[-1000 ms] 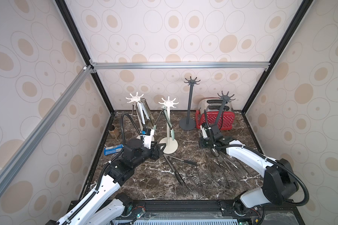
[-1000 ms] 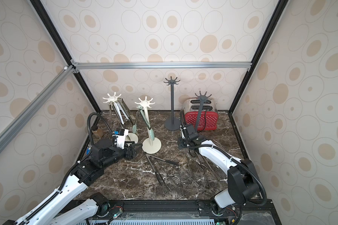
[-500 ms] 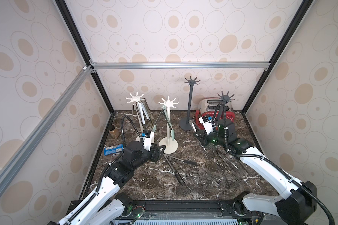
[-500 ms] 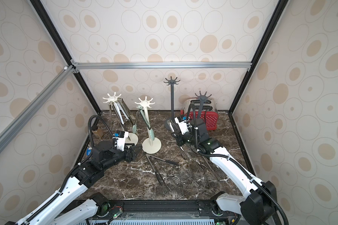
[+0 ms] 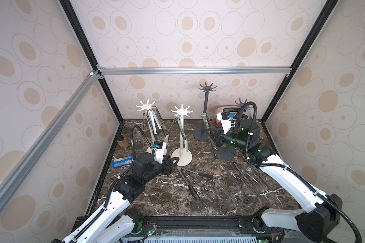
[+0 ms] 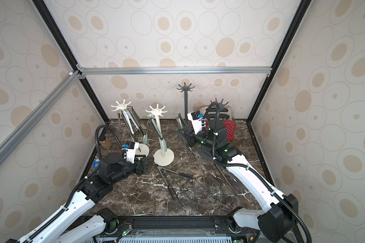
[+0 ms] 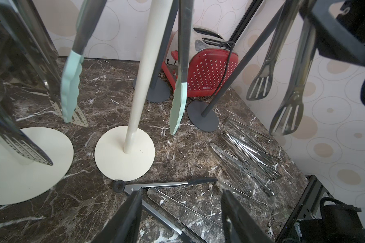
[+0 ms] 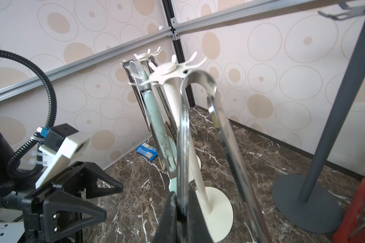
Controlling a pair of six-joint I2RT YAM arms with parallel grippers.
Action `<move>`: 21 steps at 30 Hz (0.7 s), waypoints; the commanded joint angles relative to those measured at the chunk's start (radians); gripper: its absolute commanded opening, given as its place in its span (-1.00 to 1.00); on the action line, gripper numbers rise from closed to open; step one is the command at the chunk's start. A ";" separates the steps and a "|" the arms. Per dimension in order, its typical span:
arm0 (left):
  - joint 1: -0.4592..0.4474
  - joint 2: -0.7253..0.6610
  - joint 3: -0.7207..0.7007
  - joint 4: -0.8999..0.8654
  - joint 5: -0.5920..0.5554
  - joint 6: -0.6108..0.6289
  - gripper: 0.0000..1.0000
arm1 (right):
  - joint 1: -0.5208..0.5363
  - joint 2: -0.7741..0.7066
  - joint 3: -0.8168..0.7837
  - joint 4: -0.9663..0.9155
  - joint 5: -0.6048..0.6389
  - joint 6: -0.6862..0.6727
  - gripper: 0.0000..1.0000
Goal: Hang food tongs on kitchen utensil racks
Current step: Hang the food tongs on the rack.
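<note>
Your right gripper (image 8: 182, 202) is closed on one arm of a pair of steel tongs (image 8: 182, 130), held upright with the bend uppermost, clear of the marble table (image 5: 156, 195), between the nearer cream rack (image 5: 181, 134) and the far dark grey rack (image 5: 206, 103); your left gripper (image 7: 181, 210) stands partly open and empty, well above the black-tipped tongs (image 7: 167, 184) beside that cream rack's base. Green-tipped tongs (image 7: 177, 105) hang from the nearer cream rack, perforated tongs (image 5: 154, 124) from the farther cream rack (image 5: 144, 106); loose tongs (image 5: 247, 178) lie on the table before the second dark grey rack (image 5: 239, 103).
</note>
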 commanded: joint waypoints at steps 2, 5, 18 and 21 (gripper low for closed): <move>0.003 -0.015 -0.010 0.029 0.013 -0.017 0.21 | 0.012 0.053 0.080 0.083 -0.045 0.019 -1.00; 0.004 -0.013 -0.010 0.031 0.016 -0.017 0.21 | 0.014 0.092 0.116 0.082 -0.058 0.024 -1.00; 0.003 -0.016 -0.010 0.031 0.019 -0.015 0.21 | 0.017 0.200 0.192 0.103 -0.102 0.053 -1.00; 0.004 -0.016 -0.008 0.030 0.020 -0.014 0.22 | 0.019 0.211 0.194 0.110 -0.113 0.062 -1.00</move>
